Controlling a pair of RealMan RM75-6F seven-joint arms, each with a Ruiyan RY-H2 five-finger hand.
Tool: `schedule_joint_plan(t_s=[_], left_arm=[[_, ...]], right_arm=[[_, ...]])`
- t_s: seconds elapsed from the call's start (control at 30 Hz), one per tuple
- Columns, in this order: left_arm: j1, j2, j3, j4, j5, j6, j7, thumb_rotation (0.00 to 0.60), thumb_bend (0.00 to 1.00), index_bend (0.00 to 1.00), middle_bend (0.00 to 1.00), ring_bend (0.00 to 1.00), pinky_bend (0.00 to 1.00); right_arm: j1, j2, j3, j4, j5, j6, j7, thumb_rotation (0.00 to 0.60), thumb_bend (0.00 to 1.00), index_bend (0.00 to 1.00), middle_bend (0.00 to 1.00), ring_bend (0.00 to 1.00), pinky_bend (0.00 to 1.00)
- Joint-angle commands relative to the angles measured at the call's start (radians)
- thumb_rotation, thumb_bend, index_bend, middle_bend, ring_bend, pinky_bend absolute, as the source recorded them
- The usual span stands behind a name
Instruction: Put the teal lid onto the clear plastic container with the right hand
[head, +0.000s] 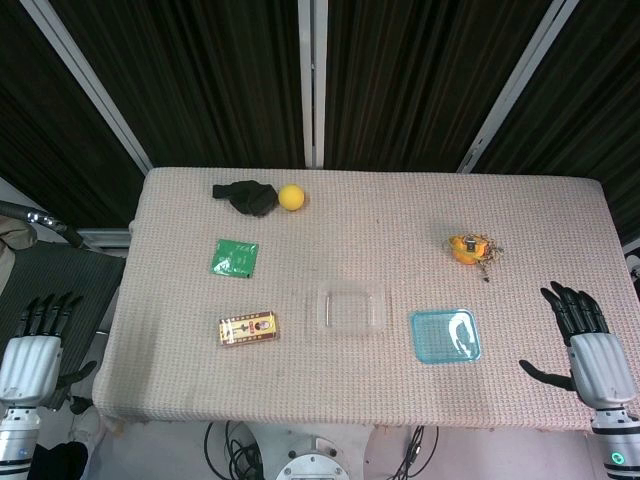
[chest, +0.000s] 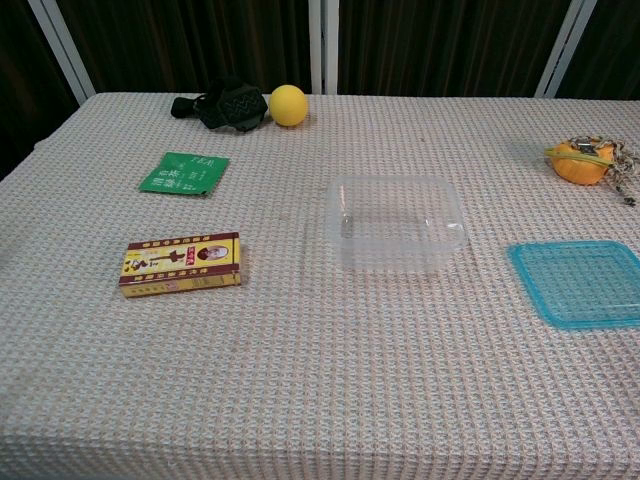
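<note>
The teal lid (head: 445, 335) (chest: 580, 282) lies flat on the tablecloth near the front right. The clear plastic container (head: 351, 308) (chest: 397, 221) stands open and empty just left of it, a small gap between them. My right hand (head: 585, 338) hovers at the table's right edge, fingers spread and thumb out, holding nothing, well right of the lid. My left hand (head: 35, 343) hangs off the table's left side, fingers straight and empty. Neither hand shows in the chest view.
A yellow-red box (head: 247, 328) (chest: 181, 264) lies front left. A green packet (head: 234, 257) (chest: 183, 173), a black object (head: 245, 195) (chest: 226, 107) and a yellow ball (head: 291, 197) (chest: 287, 105) sit further back. An orange object with a patterned cord lies behind the lid.
</note>
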Motion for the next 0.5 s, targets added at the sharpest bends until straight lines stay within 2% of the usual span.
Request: schedule_joint_plan(t_s=[0.03, 0.33, 0.5], left_arm=[[-0.002, -0.003, -0.003, 0.008, -0.009, -0.008, -0.005, 0.6, 0.0, 0.1, 0.06, 0.0, 0.0], [0.001, -0.009, -0.001, 0.012, -0.018, -0.015, -0.007, 0.6, 0.0, 0.1, 0.06, 0.0, 0.0], [0.002, -0.011, 0.002, 0.011, -0.014, -0.016, -0.006, 0.6, 0.0, 0.1, 0.06, 0.0, 0.0]], right_arm=[[0.015, -0.003, 0.002, -0.011, 0.01, -0.029, -0.012, 0.6, 0.0, 0.0, 0.0, 0.0, 0.0], [0.073, -0.021, -0.017, -0.049, 0.008, -0.151, -0.067, 0.6, 0.0, 0.0, 0.03, 0.0, 0.0], [0.134, -0.029, -0.037, -0.055, 0.045, -0.299, -0.084, 0.6, 0.0, 0.0, 0.04, 0.0, 0.0]])
